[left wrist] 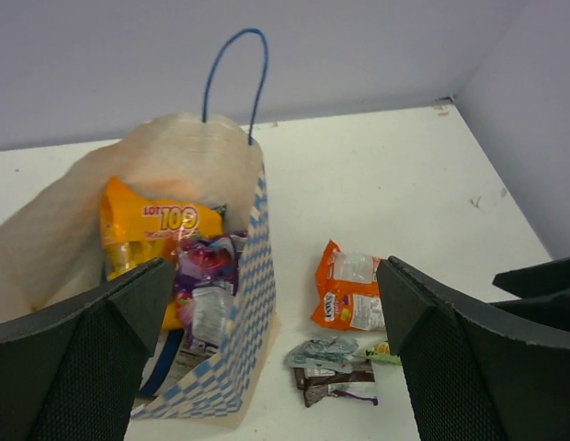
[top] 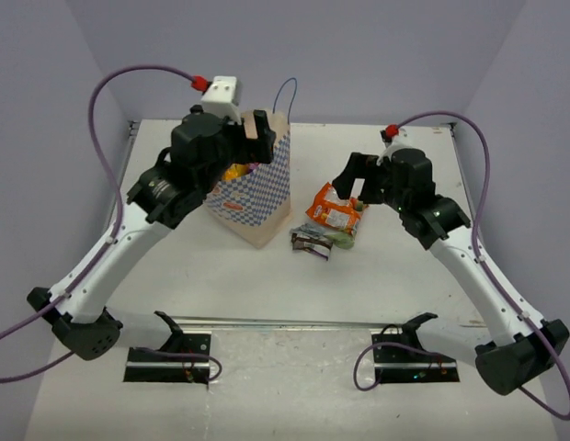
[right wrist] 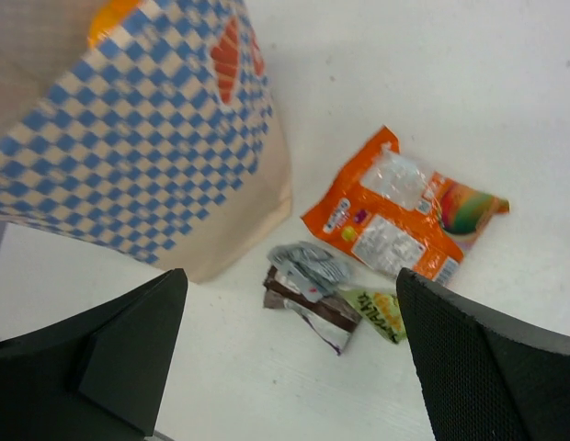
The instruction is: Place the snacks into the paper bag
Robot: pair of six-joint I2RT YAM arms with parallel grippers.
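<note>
The fingers (left wrist: 92,358) of the left gripper (left wrist: 274,276) are spread wide with nothing in them, hanging right above the open mouth of the paper bag (left wrist: 239,312). Straight below and between them you can see the yellow-orange bag (left wrist: 152,230) and the purple packet (left wrist: 204,262) sitting inside. The right gripper (right wrist: 290,285) is wide apart and empty too, and the loose stuff lies on the table (right wrist: 450,73) below its gap. The orange packet (right wrist: 395,220) is out ahead, leaning toward its right finger. The little brown bar (right wrist: 308,308) is pretty much dead centre, with a crumpled silver wrapper (right wrist: 308,265) touching it and a small green-yellow packet (right wrist: 377,312) just beside it. The checkered bag wall is off by its left finger. My guess is the orange one goes next. It looks light, puffy and slick, so squeezing the fat middle might let it squirt out; I'd pinch across a flat sealed end instead. The bar is thin and lies flat, so I'd take it across its narrow width, and watch it doesn't drag the wrapper along. The bag itself is just floppy paper, so it will probably slide or tip if bumped.
</note>
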